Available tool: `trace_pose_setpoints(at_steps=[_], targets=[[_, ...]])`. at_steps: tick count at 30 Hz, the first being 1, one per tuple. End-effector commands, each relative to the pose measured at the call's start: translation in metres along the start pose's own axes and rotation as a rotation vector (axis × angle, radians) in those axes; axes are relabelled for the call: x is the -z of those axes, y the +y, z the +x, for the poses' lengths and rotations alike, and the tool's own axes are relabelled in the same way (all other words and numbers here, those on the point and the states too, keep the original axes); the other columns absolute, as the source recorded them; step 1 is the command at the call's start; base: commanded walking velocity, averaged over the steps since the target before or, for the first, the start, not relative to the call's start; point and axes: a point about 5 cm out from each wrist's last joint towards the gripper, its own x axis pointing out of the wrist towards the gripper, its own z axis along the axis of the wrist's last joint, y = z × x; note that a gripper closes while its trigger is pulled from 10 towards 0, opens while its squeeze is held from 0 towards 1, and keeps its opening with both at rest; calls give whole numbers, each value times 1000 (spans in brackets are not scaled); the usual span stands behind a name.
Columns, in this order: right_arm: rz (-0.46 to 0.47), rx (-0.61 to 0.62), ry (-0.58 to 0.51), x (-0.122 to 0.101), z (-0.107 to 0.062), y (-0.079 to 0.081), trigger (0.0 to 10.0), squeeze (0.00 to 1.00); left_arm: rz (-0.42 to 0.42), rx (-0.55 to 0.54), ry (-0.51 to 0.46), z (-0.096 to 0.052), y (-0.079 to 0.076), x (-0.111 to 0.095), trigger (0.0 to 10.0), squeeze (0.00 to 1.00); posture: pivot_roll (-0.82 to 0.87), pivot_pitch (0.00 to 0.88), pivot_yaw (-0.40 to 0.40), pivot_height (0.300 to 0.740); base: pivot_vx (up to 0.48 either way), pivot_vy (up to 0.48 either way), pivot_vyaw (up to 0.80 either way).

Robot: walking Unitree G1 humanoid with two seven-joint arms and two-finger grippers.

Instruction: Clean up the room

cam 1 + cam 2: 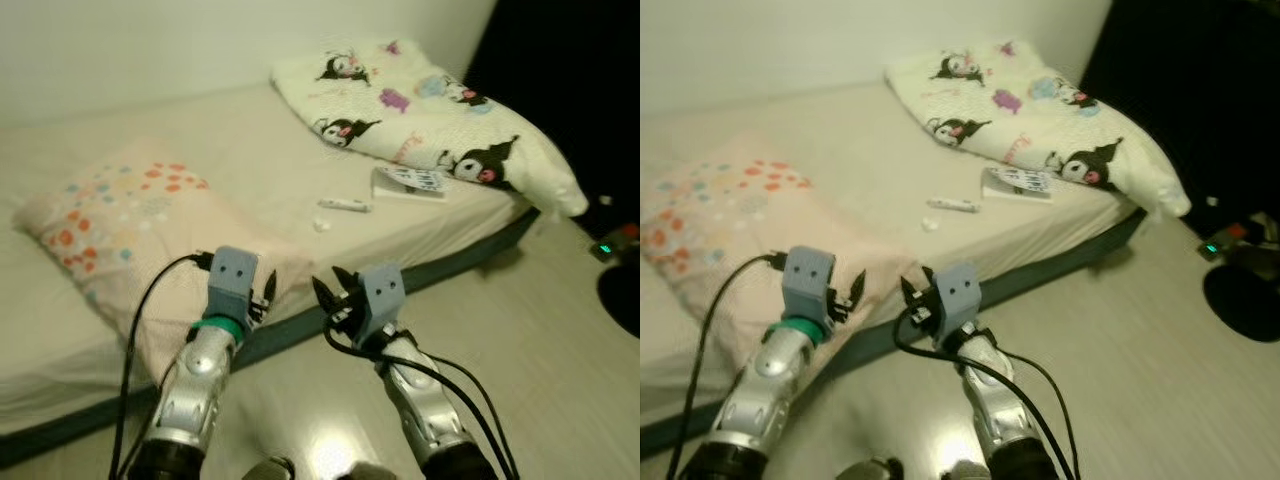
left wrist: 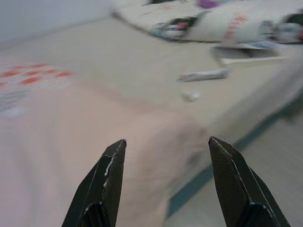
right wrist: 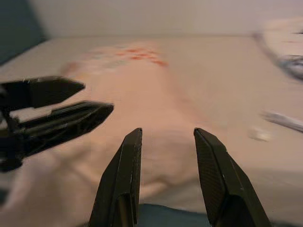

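- The bed (image 1: 250, 150) is the landmark: a low mattress against the wall, its near edge running across in front of the robot.
- A pink pillow (image 1: 150, 230) with orange and blue dots lies on the bed's near left part, one corner hanging over the edge just beyond the two grippers.
- Left gripper (image 2: 165, 146): fingers spread apart and holding nothing, aimed at that overhanging corner of the pillow.
- Right gripper (image 3: 165, 135): also parted and empty, at the bed's near edge just beside the left one, whose black fingers cross the right wrist view.
- The small clutter sits further along the bed, to the right and away from the robot: a white tube (image 1: 343, 204), a tiny white scrap (image 1: 321, 224) just beside it, and a flat printed card or booklet (image 1: 412, 181) touching the cartoon-printed blanket (image 1: 420, 110) at the bed's far right.
- The tube's long axis runs slantwise to the bed's near edge, so a grip across its width looks natural. My judgement is that the right arm is the nearer one (both are well short of it for now).
- Print on the booklet is too blurred to read; no brand or label is legible anywhere.
- A dark object with a green light (image 1: 606, 247) rests on the floor right of the bed.
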Motion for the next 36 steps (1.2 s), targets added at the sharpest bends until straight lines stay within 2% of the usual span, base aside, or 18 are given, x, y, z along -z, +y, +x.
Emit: trace_pose_setpoints(at_steps=[1, 19, 36], targets=[[18, -24, 12, 3, -3, 3, 10000, 0, 0, 5, 28, -2, -1, 5, 10000, 0, 12, 17, -6, 728, 0, 0, 756], [27, -142, 19, 2, -4, 17, 10000, 0, 9, -6, 53, -2, 1, 6, 10000, 0, 17, 19, -7, 728, 0, 0, 755], [66, -153, 10, 0, -5, 19, 10000, 0, 15, -6, 53, -1, 2, 4, 10000, 0, 16, 20, -6, 728, 0, 0, 745]])
